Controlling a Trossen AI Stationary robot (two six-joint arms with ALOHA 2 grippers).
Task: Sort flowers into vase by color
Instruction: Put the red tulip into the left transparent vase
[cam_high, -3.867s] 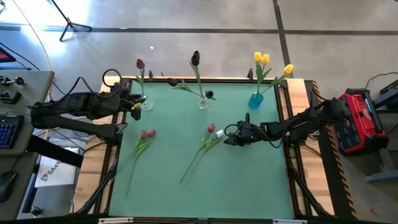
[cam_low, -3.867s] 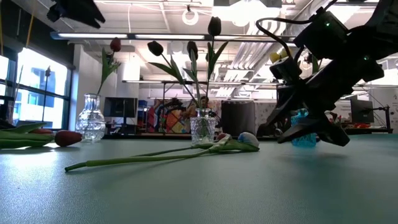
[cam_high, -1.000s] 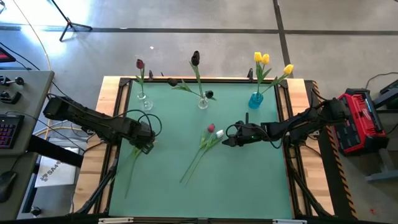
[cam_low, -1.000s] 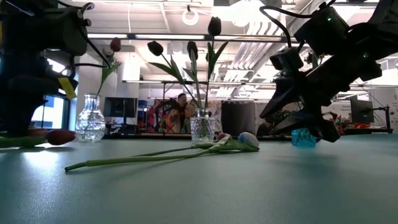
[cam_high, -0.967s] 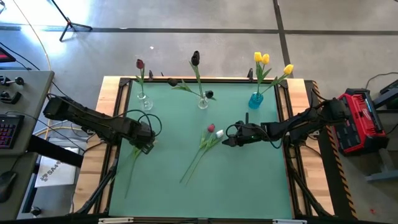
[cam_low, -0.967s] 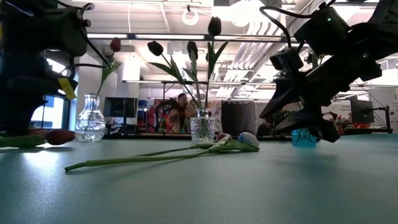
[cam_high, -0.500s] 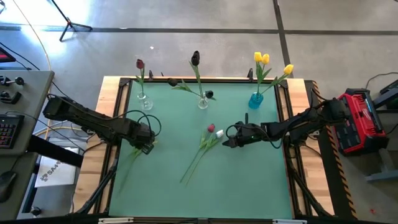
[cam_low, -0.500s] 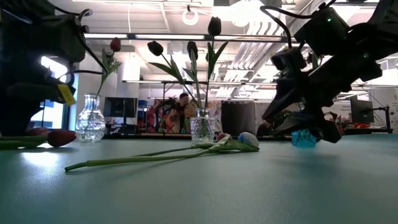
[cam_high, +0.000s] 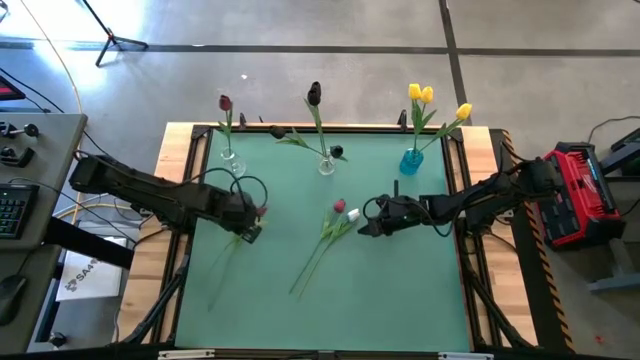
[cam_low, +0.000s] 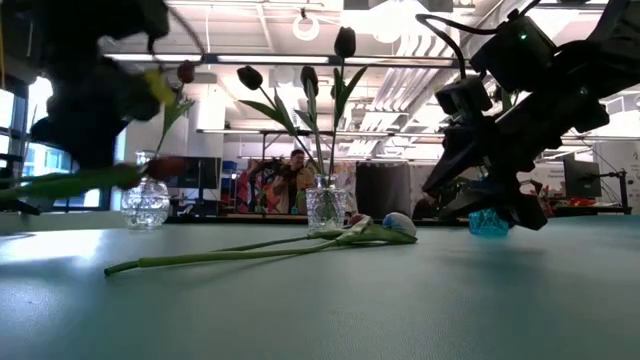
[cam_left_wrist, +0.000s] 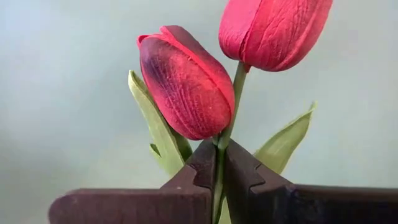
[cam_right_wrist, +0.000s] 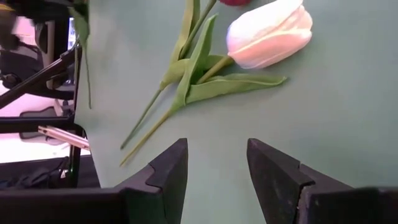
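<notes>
The left arm reaches in from the green mat's (cam_high: 400, 290) left edge; the left gripper (cam_left_wrist: 219, 163) is clamped on the thin green stems of two dark red artificial tulips (cam_left_wrist: 186, 87), lifted off the mat in the low view. The right gripper (cam_right_wrist: 214, 163), fingers parted, hovers mid-mat beside a white artificial tulip (cam_right_wrist: 268, 33) lying flat.

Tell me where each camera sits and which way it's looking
High: overhead, straight down; both arms, three vases.
Low: tabletop level, facing the room; right gripper shows.
Left wrist: left gripper shut on red tulips.
Right wrist: open jaws before white tulip.
Shared: white tulip, also in high and low views.
</notes>
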